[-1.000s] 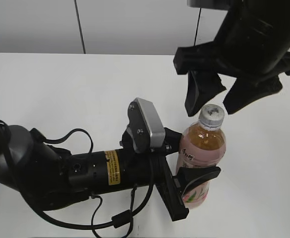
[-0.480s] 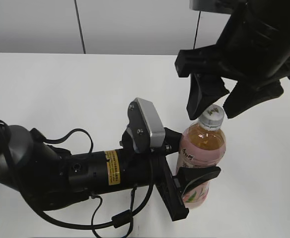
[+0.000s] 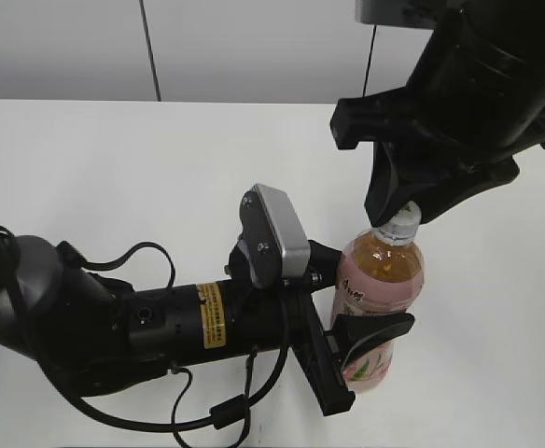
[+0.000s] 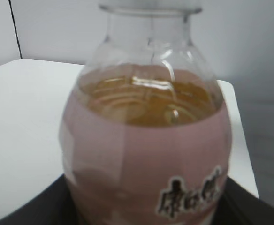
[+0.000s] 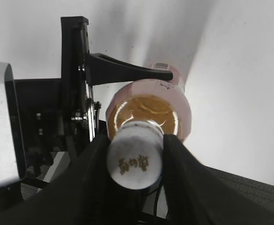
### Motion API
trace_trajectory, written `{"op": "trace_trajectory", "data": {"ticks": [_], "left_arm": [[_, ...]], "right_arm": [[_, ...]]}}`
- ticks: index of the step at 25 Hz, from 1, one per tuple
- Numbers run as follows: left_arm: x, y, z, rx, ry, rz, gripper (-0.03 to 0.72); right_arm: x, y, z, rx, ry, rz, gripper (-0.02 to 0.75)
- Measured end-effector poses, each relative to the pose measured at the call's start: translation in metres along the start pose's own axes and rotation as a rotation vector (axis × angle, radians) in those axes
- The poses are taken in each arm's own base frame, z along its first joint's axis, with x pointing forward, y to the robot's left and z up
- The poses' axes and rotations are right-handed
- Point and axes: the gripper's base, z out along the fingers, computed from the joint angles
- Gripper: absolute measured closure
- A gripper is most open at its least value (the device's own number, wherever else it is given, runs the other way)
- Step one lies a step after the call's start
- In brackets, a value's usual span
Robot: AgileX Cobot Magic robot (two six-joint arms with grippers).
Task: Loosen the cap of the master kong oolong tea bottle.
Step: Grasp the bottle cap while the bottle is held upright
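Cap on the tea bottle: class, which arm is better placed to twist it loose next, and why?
The right. Its end effector has fingers on both sides of the cap, while the left end effector grips the bottle lower down, steadying it.

Exterior view slanting down from front, wrist views close, all sharing the bottle [image 3: 379,285].

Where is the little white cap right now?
In the right wrist view, the cap sits atop the bottle, low in the middle, pinched between the right gripper fingers.
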Motion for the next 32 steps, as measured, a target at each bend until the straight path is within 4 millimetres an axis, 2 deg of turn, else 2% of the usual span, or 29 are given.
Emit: {"op": "trace_trajectory", "data": {"ticks": [3, 6, 9, 15, 18, 24, 32], "left_arm": [[0.0, 0.0, 0.0, 0.0, 0.0, 0.0, 0.293], [0.0, 0.0, 0.0, 0.0, 0.0, 0.0, 0.293], [0.0, 0.0, 0.0, 0.0, 0.0, 0.0, 0.293], [0.0, -0.0001, 0.0, 0.001, 0.0, 0.0, 0.293], [0.0, -0.0001, 0.0, 0.001, 0.0, 0.0, 0.293], [0.0, 0.0, 0.0, 0.0, 0.0, 0.0, 0.293], [0.0001, 0.0002, 0.0002, -0.001, 0.0, -0.003, 0.293]], "right_arm": [[0.0, 0.0, 0.0, 0.0, 0.0, -0.088, 0.461], [0.0, 0.0, 0.0, 0.0, 0.0, -0.269, 0.463], [0.0, 0.0, 0.0, 0.0, 0.0, -0.519, 0.463], [-0.0001, 0.0003, -0.0008, -0.001, -0.004, -1.126, 0.465], [-0.0002, 0.0, -0.0008, 0.003, -0.002, -1.341, 0.465], [-0.0007, -0.0017, -0.0008, 0.023, 0.008, -1.523, 0.465], [-0.0009, -0.0023, -0.0008, 0.033, 0.014, -1.56, 0.465]]}}
